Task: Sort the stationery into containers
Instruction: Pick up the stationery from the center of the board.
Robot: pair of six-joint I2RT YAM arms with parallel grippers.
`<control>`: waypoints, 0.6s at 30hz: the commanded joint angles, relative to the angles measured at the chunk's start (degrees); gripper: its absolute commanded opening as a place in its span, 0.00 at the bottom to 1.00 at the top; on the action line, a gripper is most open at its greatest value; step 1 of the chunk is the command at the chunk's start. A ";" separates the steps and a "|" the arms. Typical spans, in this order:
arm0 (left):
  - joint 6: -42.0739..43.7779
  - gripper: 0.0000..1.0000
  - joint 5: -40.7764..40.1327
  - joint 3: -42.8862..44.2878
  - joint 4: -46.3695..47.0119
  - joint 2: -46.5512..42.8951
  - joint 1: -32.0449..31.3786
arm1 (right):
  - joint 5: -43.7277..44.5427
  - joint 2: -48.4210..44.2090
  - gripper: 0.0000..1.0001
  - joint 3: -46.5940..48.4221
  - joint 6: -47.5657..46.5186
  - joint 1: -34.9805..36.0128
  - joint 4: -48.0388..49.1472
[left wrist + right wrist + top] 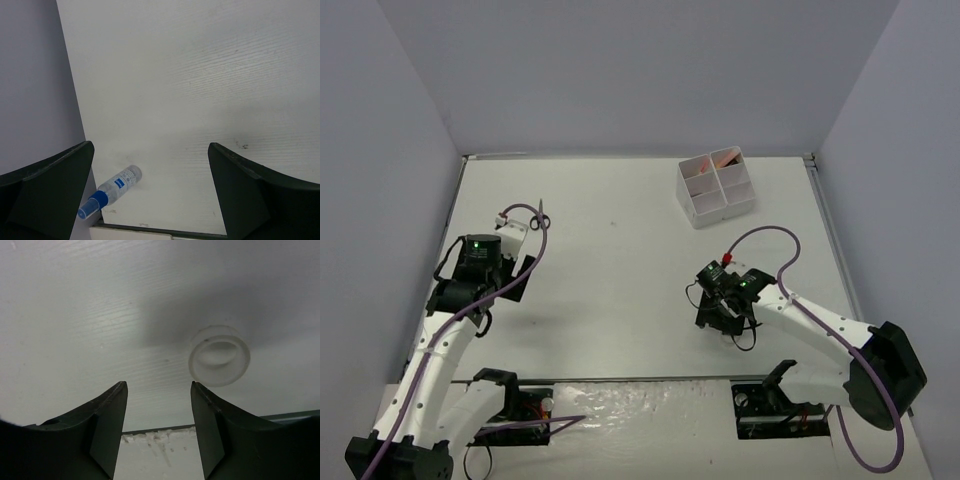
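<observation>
A white tape ring (219, 356) lies flat on the table, just beyond and to the right of my right gripper's (158, 383) right fingertip and outside the jaws. The jaws stand partly apart with only bare table between them. From above, the right gripper (720, 318) hangs low near the table's front edge and hides the ring. The white organiser box (692, 203) stands at the back right, with a peach-orange item (723, 159) in a far compartment. My left gripper (151, 145) is wide open and holds nothing. It hangs over the left side (490, 268).
A small clear spray bottle with a blue cap (111, 191) lies by the left wall (35, 100), close to the table's near edge. A small black looped item (541, 214) sits beside the left arm's purple cable. Grey walls close in the left, back and right sides.
</observation>
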 commanded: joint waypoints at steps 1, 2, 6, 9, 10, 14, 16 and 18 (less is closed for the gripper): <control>-0.97 0.97 -0.24 2.66 1.84 -0.92 0.91 | 8.38 -1.94 0.53 3.15 2.33 0.26 -6.67; -1.02 0.97 -0.24 2.71 1.74 -0.87 1.06 | 8.78 -1.79 0.53 2.65 2.33 0.31 -6.83; -1.22 0.97 -0.07 3.45 1.27 -0.57 1.33 | 10.10 -0.02 0.54 0.89 2.35 0.31 -6.27; -1.30 0.97 0.02 3.52 1.35 -0.50 1.81 | 10.77 0.55 0.51 0.45 2.15 0.33 -4.69; -1.34 0.97 0.02 3.52 1.35 -0.50 1.98 | 10.71 0.65 0.50 0.31 2.12 0.33 -4.42; -1.53 0.97 0.08 3.69 1.24 -0.45 2.54 | 9.88 1.35 0.49 -1.36 2.21 0.55 -2.50; -1.67 0.97 0.22 3.89 1.16 -0.33 2.63 | 9.51 2.03 0.49 -2.59 2.65 1.05 -1.08; -1.74 0.97 0.29 3.96 1.09 -0.32 2.75 | 9.63 2.75 0.49 -3.73 3.29 1.40 -0.23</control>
